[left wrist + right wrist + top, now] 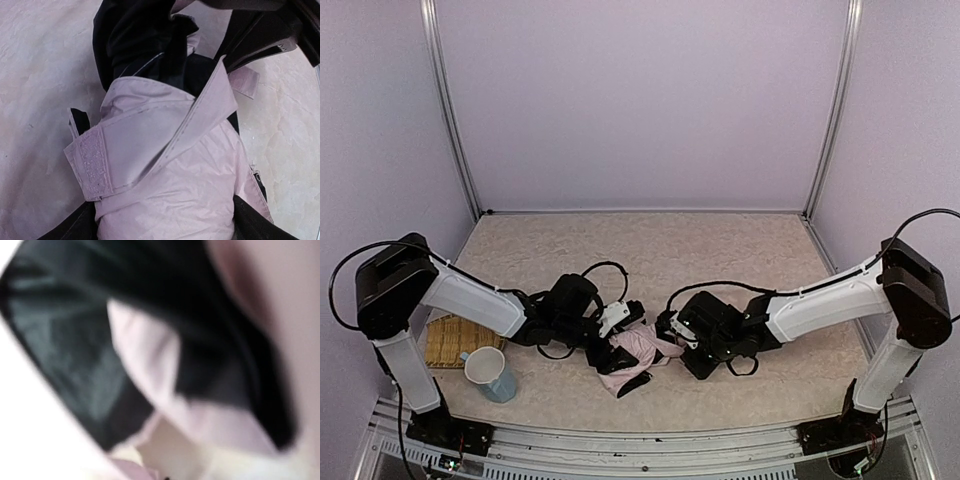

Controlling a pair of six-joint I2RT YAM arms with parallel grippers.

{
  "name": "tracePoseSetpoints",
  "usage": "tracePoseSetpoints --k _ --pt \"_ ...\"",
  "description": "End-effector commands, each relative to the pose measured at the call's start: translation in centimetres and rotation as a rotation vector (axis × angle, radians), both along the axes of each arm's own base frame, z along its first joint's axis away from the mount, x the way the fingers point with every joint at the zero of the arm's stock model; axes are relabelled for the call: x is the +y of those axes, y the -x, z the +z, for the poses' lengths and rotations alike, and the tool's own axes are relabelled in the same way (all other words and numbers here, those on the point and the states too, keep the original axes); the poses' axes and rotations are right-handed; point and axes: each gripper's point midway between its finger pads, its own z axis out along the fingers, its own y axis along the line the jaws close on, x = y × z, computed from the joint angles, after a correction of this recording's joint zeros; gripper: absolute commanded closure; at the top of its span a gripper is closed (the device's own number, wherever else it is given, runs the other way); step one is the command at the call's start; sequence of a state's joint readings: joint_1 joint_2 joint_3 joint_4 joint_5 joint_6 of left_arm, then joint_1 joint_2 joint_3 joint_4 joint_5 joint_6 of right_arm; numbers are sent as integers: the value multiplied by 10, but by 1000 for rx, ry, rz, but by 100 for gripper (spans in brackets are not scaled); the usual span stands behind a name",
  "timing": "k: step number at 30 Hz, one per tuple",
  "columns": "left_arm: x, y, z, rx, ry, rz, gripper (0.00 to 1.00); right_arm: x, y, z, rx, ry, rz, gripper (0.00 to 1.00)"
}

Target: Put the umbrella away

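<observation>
The umbrella (638,352) lies folded into a pale pink bundle with black lining between the two arms near the table's front. In the left wrist view the umbrella (175,185) fills the frame, with its pink strap (210,105) wound across it and a velcro tab (92,165) at the left. My left gripper (612,342) is closing on the bundle, its dark fingers (255,225) on either side. My right gripper (672,338) touches the bundle's right end by the strap's tip (245,80). Its wrist view is a blur of black and pink fabric (150,360); its fingers are hidden.
A pale blue cup (490,372) stands at the front left, next to a woven mat (448,340). The beige table (650,250) is closed in by walls at the back and on both sides. Black cables loop over both wrists.
</observation>
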State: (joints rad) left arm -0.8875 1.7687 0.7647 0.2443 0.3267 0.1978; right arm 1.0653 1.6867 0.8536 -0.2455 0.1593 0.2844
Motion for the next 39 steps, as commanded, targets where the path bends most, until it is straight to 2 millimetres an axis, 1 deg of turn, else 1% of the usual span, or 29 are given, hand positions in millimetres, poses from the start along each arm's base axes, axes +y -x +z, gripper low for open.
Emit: tracePoseSetpoints --k 1,3,4,5,7,8,10,13,15,16,17,18,19,21,23,24,27,30,32,33,34,36,39 --pt "25 5 -46 94 -198 94 16 -11 0 15 -64 105 -2 100" --pt "26 3 -52 92 -222 120 16 -5 1 28 -109 122 9 100" --pt "27 1 -56 98 -232 136 17 1 1 37 -140 126 20 100" --pt "27 0 -59 109 -240 150 21 5 5 42 -167 139 35 100" --pt "26 -2 -65 134 -253 170 34 12 12 51 -219 168 62 100" --pt "26 -3 -69 146 -261 178 44 14 16 54 -236 187 72 100" --pt "25 -3 -75 160 -274 187 56 16 29 50 -259 246 104 100" --pt "23 -7 -77 185 -253 205 78 16 46 43 -289 338 141 100" --pt "23 -10 -76 214 -220 220 89 9 54 36 -298 421 146 100" --pt "24 -12 -74 219 -208 229 96 6 58 34 -304 465 148 100" --pt "25 -16 -72 217 -194 245 100 2 62 33 -317 508 148 100" --pt "26 -21 -69 212 -180 264 100 2 67 34 -334 540 150 100" --pt "29 -27 -66 204 -166 291 100 -2 69 35 -349 581 143 100" --pt "34 -43 -57 182 -128 358 100 -7 73 37 -381 631 130 100" --pt "37 -64 -39 126 -71 431 100 -2 78 34 -410 646 151 100" --pt "35 -69 -26 98 -24 433 100 4 80 29 -415 637 169 100" --pt "20 -75 21 46 142 389 100 23 82 12 -423 573 218 100" --pt "9 -76 59 24 207 350 100 27 70 6 -467 525 209 100" --pt "5 -73 87 -6 244 329 100 30 58 9 -503 492 179 100" --pt "5 -69 103 -35 259 321 100 32 52 13 -522 475 175 100" --pt "6 -66 115 -64 266 320 100 35 46 17 -549 451 165 100" --pt "6 -59 136 -130 277 312 100 42 35 28 -599 398 153 100" --pt "8 -48 162 -270 273 297 100 62 24 50 -698 286 179 100"
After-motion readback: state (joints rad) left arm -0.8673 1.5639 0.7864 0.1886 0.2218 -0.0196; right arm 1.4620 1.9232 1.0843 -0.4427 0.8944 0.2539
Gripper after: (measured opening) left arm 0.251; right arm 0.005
